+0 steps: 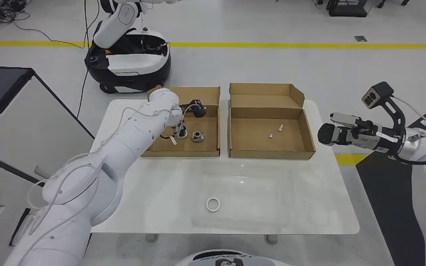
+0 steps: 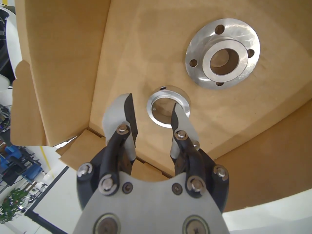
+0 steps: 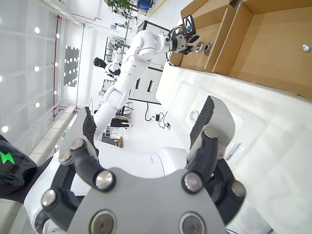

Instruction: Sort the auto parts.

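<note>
We find the left pincer [image 2: 152,105] low inside the left box [image 2: 61,49], its jaws part-open and gripping nothing. One fingertip hangs over the bore of a small metal collar [image 2: 168,92] and the other stands just outside the collar's wall, so the rim sits between them unsqueezed, as far as we can tell. The collar rests flat on the box floor. A larger drilled flange [image 2: 223,53] lies just beyond the fingertips, near the collar but apart from it. We judge the step in hand to be the sorting of this collar into the box with the other metal part (one moment cannot tell release from grasp, though the collar lying beside its like suggests release). If so, the next move calls for a straight lift, so that the inner fingertip clears the bore without dragging the collar toward the flange. The right pincer [image 3: 148,113] is wide open and empty, off to the side of the desk [image 1: 319,199]. A white ring [image 1: 213,204] lies on the desk well apart from both pincers and looks to be the part left to sort. Two small fasteners [image 1: 271,135] lie in the right box [image 1: 253,143], nearer the right pincer than the left.
</note>
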Motion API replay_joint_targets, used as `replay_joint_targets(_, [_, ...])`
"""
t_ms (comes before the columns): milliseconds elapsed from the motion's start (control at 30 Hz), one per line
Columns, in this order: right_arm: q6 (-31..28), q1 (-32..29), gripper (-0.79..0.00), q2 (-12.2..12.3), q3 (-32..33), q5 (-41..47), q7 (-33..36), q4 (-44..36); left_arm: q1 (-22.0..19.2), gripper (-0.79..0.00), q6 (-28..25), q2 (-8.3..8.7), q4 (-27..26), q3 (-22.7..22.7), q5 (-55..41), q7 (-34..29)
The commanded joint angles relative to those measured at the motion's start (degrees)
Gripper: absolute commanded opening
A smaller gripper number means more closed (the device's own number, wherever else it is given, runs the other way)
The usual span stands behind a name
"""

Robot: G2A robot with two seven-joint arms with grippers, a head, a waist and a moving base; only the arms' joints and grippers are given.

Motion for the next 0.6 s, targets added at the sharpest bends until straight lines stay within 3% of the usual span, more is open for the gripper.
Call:
replay_joint_targets(0, [0.0, 0.0, 0.0, 0.0, 0.0, 0.0, 0.0, 0.0, -0.56, 0.0, -0.02, -0.03, -0.35, -0.34, 0.26, -0.32])
replay_joint_targets(300, [0.0, 0.0, 0.0, 0.0, 0.0, 0.0, 0.0, 0.0, -3.99, 0.0, -2.43, 0.81, -7.51, -2.91, 0.23, -6.9])
replay_joint_targets(433, [0.0, 0.0, 0.0, 0.0, 0.0, 0.0, 0.0, 0.0, -4.66, 0.0, -3.39, 1.75, -13.59, -5.06, -2.79, -12.41])
replay_joint_targets(567, [0.0, 0.0, 0.0, 0.0, 0.0, 0.0, 0.0, 0.0, -4.57, 0.0, 0.0, 3.17, -21.9, -4.78, -6.27, -16.36])
